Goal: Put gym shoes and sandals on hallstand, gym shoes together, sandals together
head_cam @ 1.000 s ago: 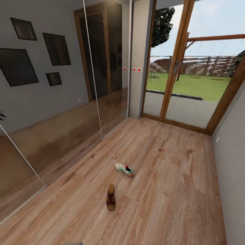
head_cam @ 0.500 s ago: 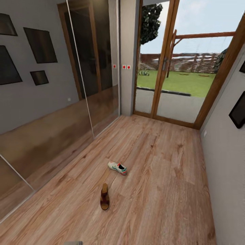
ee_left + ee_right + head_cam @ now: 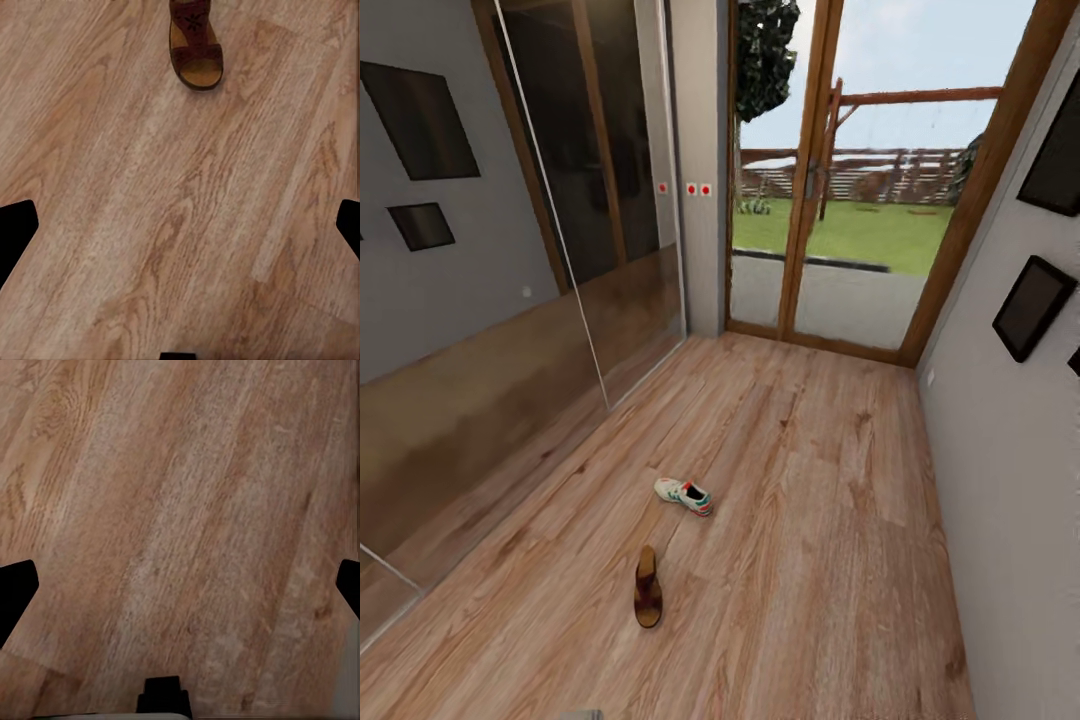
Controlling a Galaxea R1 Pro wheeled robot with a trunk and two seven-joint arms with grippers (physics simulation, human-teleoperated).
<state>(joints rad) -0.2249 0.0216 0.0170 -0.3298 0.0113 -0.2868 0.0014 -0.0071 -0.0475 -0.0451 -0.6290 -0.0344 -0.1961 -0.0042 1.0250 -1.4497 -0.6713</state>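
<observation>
Left gripper (image 3: 180,225) spread wide, holding nothing — sandal (image 3: 196,41) lies beyond on corridor floor (image 3: 150,225). Right gripper (image 3: 180,585) likewise wide, empty. Gym shoe (image 3: 683,495) near sandal.

Two flat black fingertips (image 3: 16,229) with angled corners are showing at either side of the left gripper (image 3: 180,229), a small black block sitting midway behind them. The right gripper (image 3: 180,592) is showing matching black tips, its black block resting on a pale grey body.
</observation>
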